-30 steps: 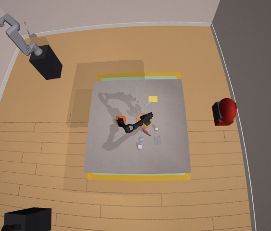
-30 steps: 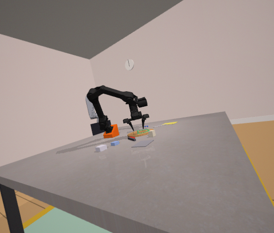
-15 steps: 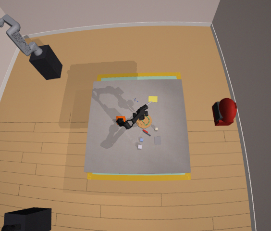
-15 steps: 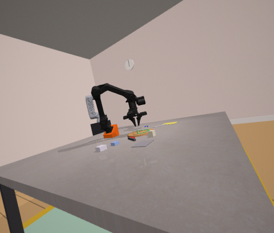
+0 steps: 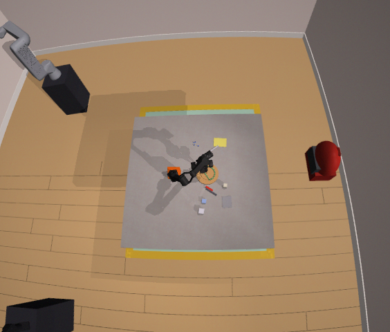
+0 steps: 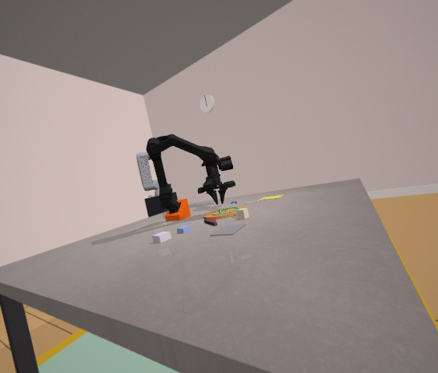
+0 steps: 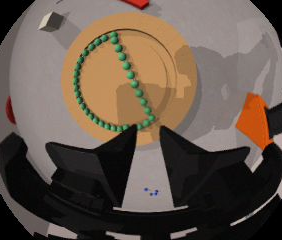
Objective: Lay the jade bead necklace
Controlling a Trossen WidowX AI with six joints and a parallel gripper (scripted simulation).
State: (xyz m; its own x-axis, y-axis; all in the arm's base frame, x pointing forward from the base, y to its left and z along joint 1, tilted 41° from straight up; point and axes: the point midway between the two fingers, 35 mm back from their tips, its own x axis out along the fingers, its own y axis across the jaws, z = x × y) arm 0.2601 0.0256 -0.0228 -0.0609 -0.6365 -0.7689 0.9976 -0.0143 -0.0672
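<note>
The jade bead necklace lies on the round bead board. In the wrist view its left side follows the groove in a curve, and the rest runs as a nearly straight strand across the inner disc. The groove's right arc shows bare. My gripper is partly open with nothing between the fingers. It hangs above the board; in the wrist view the fingertips appear near the strand's lower end, without holding it. In the top view the arm hides the fingertips and part of the board.
A cream block and a red and dark object lie close to the board. Blue and white blocks, a grey pad, a yellow sheet, small blue pieces and the orange arm base stand farther out.
</note>
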